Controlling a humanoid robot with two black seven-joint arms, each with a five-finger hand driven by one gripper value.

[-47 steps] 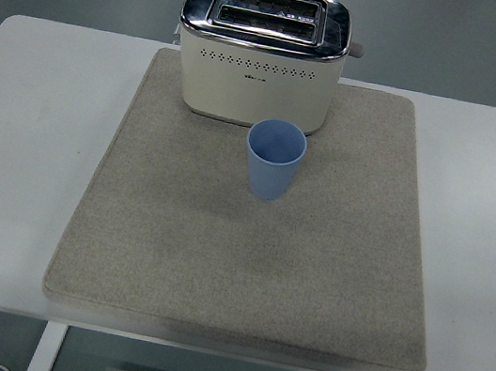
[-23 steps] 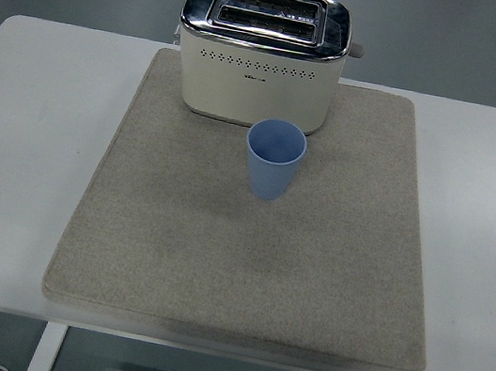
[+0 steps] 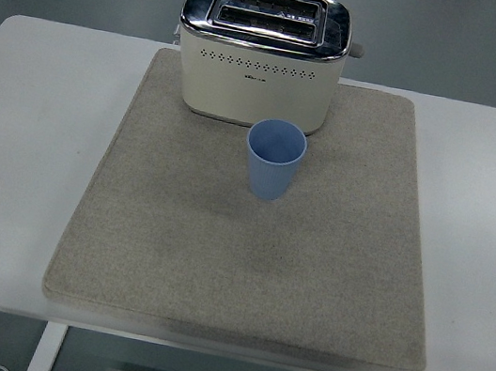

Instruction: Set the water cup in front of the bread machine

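On the white worktop [image 3: 32,111] lies a beige mat [image 3: 245,261], and on it stands a blue cup [image 3: 273,159] — upright, open end up, empty as far as I can see. It sits just in front of a cream toaster [image 3: 262,55] with a chrome top and two slots, slightly right of its middle. Neither of my hands is in view — I cannot tell how my fingers are set.

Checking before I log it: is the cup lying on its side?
No, the cup stands upright on the mat, mouth up, before the toaster.
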